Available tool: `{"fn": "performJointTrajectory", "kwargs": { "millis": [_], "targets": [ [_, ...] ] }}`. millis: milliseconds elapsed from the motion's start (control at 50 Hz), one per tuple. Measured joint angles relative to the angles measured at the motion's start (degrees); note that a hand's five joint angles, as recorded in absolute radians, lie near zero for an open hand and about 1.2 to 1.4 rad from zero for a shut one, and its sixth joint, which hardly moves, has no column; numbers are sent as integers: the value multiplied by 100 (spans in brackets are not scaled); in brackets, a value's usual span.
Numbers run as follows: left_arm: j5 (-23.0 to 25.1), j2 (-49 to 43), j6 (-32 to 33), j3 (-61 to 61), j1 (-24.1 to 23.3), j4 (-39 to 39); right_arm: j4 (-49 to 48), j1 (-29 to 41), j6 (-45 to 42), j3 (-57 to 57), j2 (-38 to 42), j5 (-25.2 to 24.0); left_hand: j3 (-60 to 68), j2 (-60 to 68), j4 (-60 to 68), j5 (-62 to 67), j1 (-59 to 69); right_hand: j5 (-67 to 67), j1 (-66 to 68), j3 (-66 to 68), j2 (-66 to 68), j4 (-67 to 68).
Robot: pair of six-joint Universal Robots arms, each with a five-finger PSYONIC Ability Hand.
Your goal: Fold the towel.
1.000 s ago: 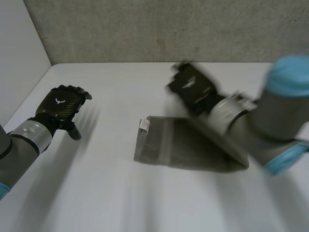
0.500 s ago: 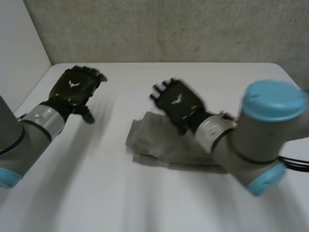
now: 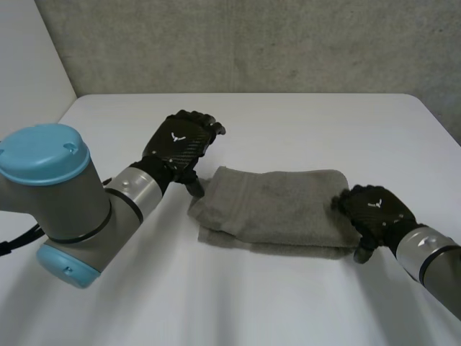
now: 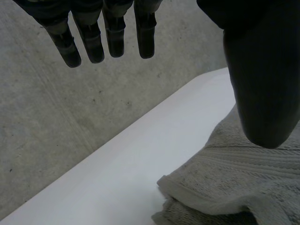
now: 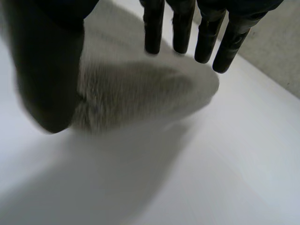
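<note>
A grey towel (image 3: pixel 274 207) lies folded into a long flat band on the white table (image 3: pixel 302 126). My left hand (image 3: pixel 180 144) hovers at the towel's left end, its thumb pointing down just beside the left corner. In the left wrist view the left hand (image 4: pixel 108 33) has straight fingers and a spread thumb, with the towel's layered corner (image 4: pixel 234 183) below the thumb. My right hand (image 3: pixel 374 210) sits at the towel's right end. In the right wrist view the right hand (image 5: pixel 47 70) is open, fingers straight, above the towel's rounded end (image 5: pixel 140 93); nothing is pinched.
A grey concrete wall (image 3: pixel 252 43) runs behind the table's far edge, and a pale side wall (image 3: pixel 29 79) stands at the left. Bare tabletop (image 3: pixel 238 303) stretches in front of the towel.
The right arm swung off the towel's top to its right end and let go. The left hand moved right to the towel's left end. The towel now lies flat, folded.
</note>
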Motion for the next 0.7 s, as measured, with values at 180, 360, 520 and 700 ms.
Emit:
{"fn": "performJointTrajectory", "kwargs": {
  "millis": [180,360,520,700],
  "targets": [
    [-29,51,-1,-85,-23,12,-372,-233,-357,131,499,-410,0,0,0,0,0,3619,3500,0,3459,0],
    [-38,167,0,-283,14,13,-204,-319,-524,-88,459,-565,0,0,0,0,0,5215,4696,0,4567,0],
    [-37,503,0,-585,170,21,493,7,-1468,-1109,-145,-709,0,0,0,0,0,5215,4850,0,4568,0],
    [-252,772,-66,-688,402,37,762,1982,-1751,-2533,902,-717,0,0,0,2,0,5215,4882,0,4677,0]
  ]
}}
